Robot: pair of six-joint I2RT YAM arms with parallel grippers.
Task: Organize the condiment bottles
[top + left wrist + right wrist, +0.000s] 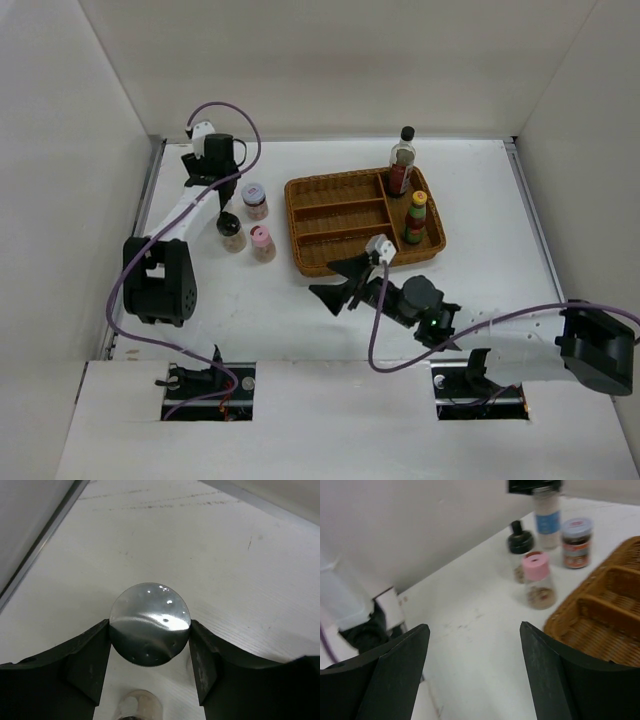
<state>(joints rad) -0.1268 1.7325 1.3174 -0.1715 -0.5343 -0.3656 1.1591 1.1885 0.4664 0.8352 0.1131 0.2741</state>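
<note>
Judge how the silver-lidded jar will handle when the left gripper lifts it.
Probably rigid: the silver-lidded jar looks hard-sided. Its smooth round lid, pinched by the left gripper, may slip or twist. Being slim and upright, it could tip if bumped.

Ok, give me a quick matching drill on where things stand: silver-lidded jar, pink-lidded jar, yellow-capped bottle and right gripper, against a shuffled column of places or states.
Things:
1. silver-lidded jar
2. pink-lidded jar
3. yellow-capped bottle
4. right gripper

Places or states:
A. standing in the basket, in its right-hand compartment in the top view
B. open, nothing between its fingers
C. clamped between the fingers of the left gripper
D. standing on the table, left of the basket

Pairs: 1-C, 2-D, 3-A, 4-B
</note>
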